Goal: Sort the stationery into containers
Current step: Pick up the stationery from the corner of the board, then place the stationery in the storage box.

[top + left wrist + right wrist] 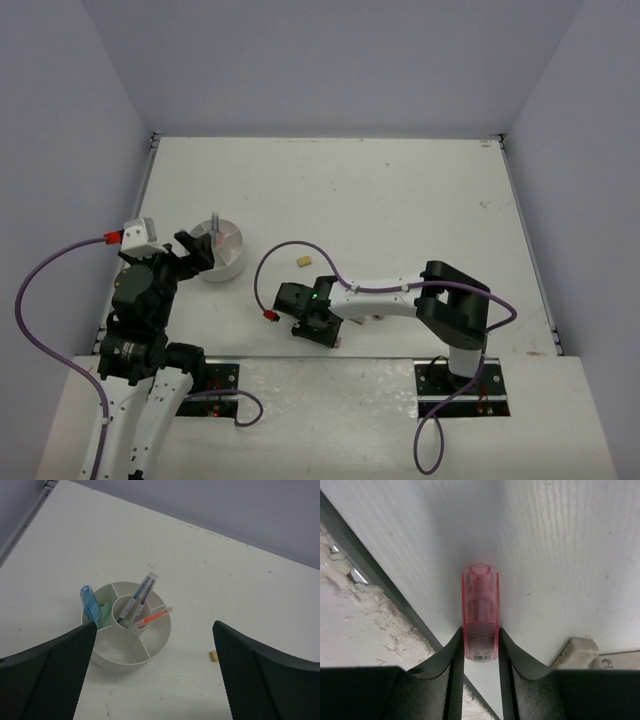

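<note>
White tabletop [400,200]: round white divided holder [159,640] has pens [135,602], 2 markers [90,605]; I've R gripper [480,635] pinched on translucent pink marker [480,600] at near edge, L gripper [154,645] wide, empty; tan eraser block [301,261] unsorted.

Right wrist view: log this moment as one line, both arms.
right gripper: shut on pink marker | left gripper: open, near holder | holder: pens, blue marker, green marker inside | tan eraser: loose, unsorted
</note>
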Robot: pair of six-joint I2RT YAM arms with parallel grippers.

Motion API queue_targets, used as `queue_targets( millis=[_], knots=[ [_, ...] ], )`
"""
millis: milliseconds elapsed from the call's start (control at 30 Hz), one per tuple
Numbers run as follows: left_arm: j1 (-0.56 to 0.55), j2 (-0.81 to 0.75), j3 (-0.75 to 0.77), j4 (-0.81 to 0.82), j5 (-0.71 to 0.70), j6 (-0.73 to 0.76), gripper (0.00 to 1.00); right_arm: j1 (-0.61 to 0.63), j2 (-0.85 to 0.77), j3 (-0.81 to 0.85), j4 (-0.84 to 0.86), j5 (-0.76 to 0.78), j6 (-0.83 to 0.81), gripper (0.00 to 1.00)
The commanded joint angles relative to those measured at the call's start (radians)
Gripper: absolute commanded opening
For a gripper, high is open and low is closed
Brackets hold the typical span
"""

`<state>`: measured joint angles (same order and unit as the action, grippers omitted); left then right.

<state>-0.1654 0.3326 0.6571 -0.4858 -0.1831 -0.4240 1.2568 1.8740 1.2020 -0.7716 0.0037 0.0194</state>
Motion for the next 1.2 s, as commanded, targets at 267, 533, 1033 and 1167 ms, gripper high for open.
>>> queue_targets(
  millis=[267, 533, 1033, 1167],
  knots=[
    [-0.013, -0.051, 0.183, -0.042, 0.217, -0.025, 1.00, 0.001, -0.174, -0.094, 0.183, 0.154, 0.039, 0.00],
    [-0.013, 0.064, 0.001, 0.319, 0.769, -0.344, 1.00, 0.002, -0.381, -0.050, 0.382, 0.289, 0.168, 0.00],
    [-0.113, 0.099, -0.225, 0.671, 0.833, -0.581, 0.91, 0.003, -0.577, -0.058, 0.501, 0.288, 0.241, 0.00],
    [-0.165, 0.129, -0.254, 0.706, 0.794, -0.573, 0.83, 0.004, -0.541, 0.005, 0.477, 0.283, 0.243, 0.00]
  ],
)
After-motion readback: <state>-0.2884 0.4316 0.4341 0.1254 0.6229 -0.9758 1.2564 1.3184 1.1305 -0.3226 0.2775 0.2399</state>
